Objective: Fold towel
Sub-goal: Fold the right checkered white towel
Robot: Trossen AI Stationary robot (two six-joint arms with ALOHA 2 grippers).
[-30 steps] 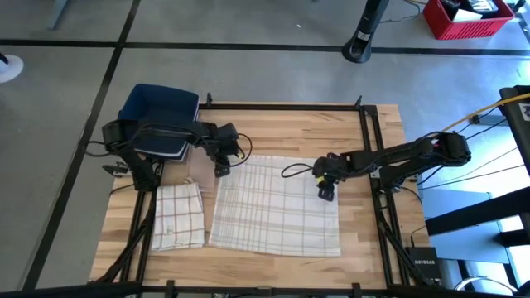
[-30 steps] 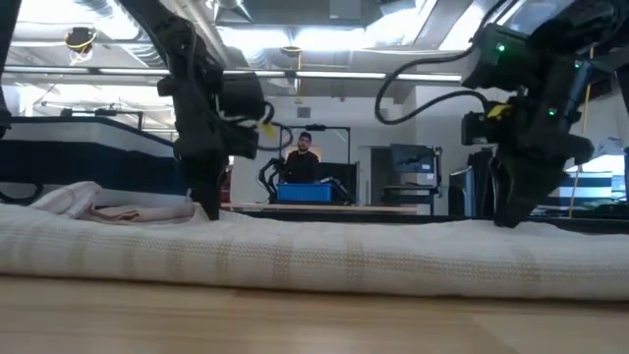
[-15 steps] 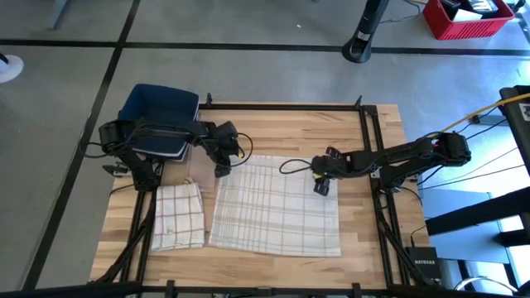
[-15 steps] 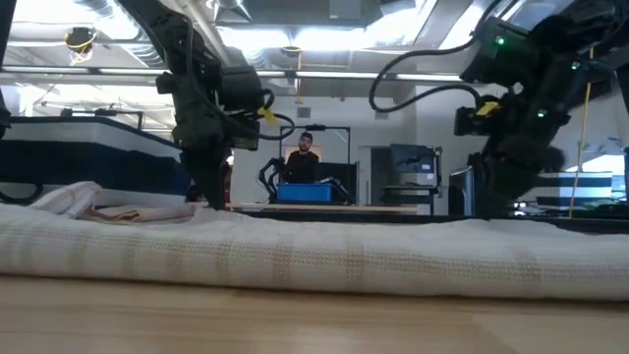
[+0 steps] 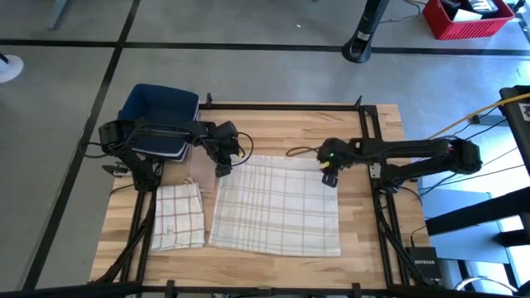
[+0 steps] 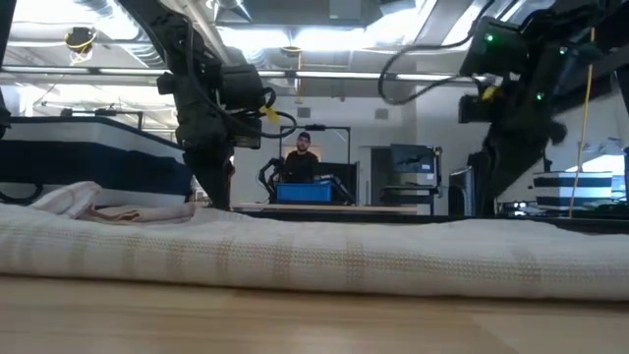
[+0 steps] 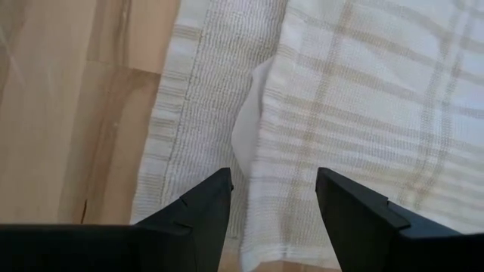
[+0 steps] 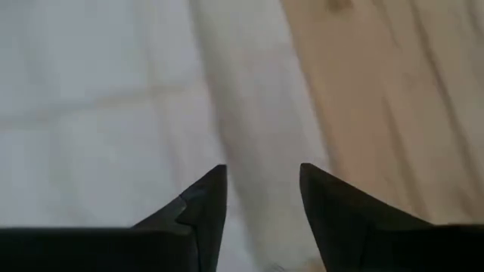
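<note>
A white towel with tan checks point(image 5: 277, 207) lies folded over on the wooden table point(image 5: 290, 124). My left gripper point(image 5: 222, 170) stands open, pointing down over the towel's far left corner. In the left wrist view its fingers point(image 7: 272, 189) stand either side of the hem and a small white label point(image 7: 248, 128). My right gripper point(image 5: 330, 175) is open just above the towel's far right corner. In the blurred right wrist view point(image 8: 261, 189) it hangs over the towel's right edge. In the low view both grippers point(image 6: 218, 197) point(image 6: 496, 197) stand behind the towel's near edge.
A second checked towel point(image 5: 178, 213), folded, lies at the table's left beside the first one. A dark blue bin point(image 5: 157, 120) sits at the far left corner. Black frame rails point(image 5: 281, 106) run along the table's edges. A person point(image 6: 303, 157) shows far off in the room.
My right gripper has risen and gone toward the table's far edge, from farther in on the towel to its far right corner. My left gripper has tipped a little, its fingertips slightly higher. The towel lies as before.
</note>
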